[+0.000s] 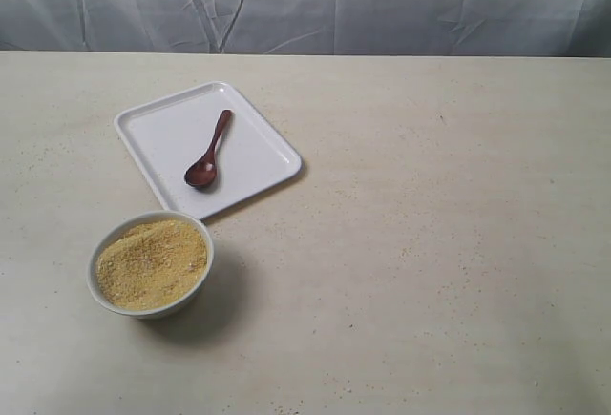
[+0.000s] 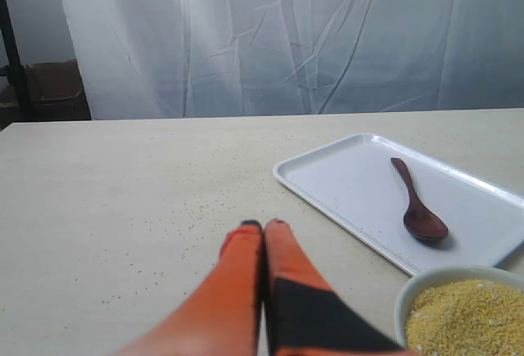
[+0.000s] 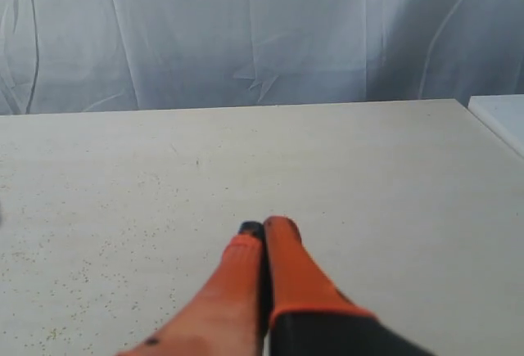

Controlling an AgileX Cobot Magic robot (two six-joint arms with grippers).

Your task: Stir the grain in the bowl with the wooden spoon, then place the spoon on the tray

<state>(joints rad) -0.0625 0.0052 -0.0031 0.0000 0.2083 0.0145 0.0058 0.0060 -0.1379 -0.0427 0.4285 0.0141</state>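
Exterior view first: the wooden spoon (image 1: 207, 153) lies on the tray (image 1: 158, 129), handle toward the far rim and oval end nearer the bowl (image 1: 94, 264). The bowl stands just beside the tray's near corner, heaped with grain (image 1: 153, 262). Neither arm shows in this view.

Each wrist view shows a pincer pressed together at the tips, holding nothing. The left pincer (image 2: 264, 227) hangs over bare table (image 1: 430, 243) near bowl and tray. The right pincer (image 3: 264, 225) is well apart from them, with only a white surface, beyond the table's end, at the edge of its picture.

With the spoon on the tray, either all is done or nothing has begun (the pictures cannot settle which, though loose grains speckle the table). Room is generous: the table's right half lies open, and the one tight spot is where bowl rim and tray corner nearly meet.
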